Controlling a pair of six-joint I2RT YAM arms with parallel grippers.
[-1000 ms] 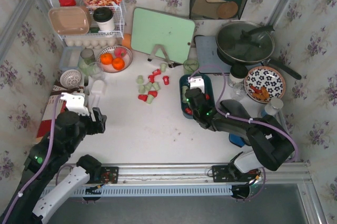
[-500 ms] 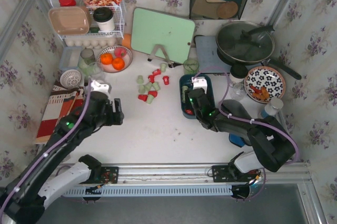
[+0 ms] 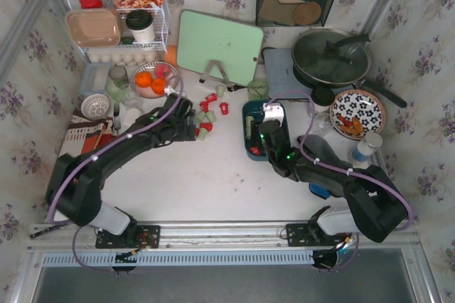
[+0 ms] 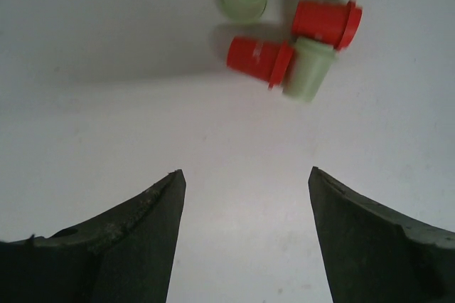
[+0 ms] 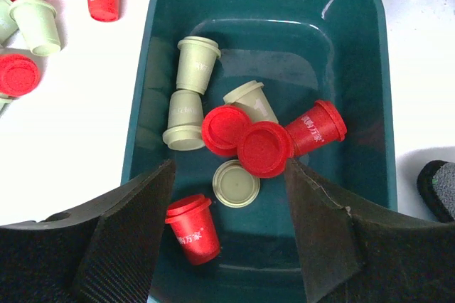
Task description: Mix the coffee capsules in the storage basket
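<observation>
- Eight coffee capsules (image 5: 264, 149) lie in the storage basket (image 5: 370, 68), four red and four pale green, bunched toward its left wall and middle.
- Seen from above, the basket's long axis runs near to far on the table (image 3: 213, 175), just right of the middle.
- Two green ones by the left wall lie on their sides along that axis, narrow ends meeting. A red one at the right lies with its rim toward the right wall. Two red ones and a green one show flat round faces upward.
- The right hand (image 5: 229, 175) hangs directly over the basket, spread wide and gripping nothing. The capsules sit below and between its fingers.
- Loose capsules (image 3: 206, 114) are scattered on the table left of the basket.
- The left hand (image 3: 189, 121) is just near-left of them. Its fingers (image 4: 142, 232) are spread, with bare table between.
- In the left wrist view the cluster lies beyond the tips, slightly right, untouched. Two red ones there lie on their sides, rims pointing right.
- A second ago the left arm was folded back at the near left; it has since stretched out to the middle. The right hand has stayed over the basket.
</observation>
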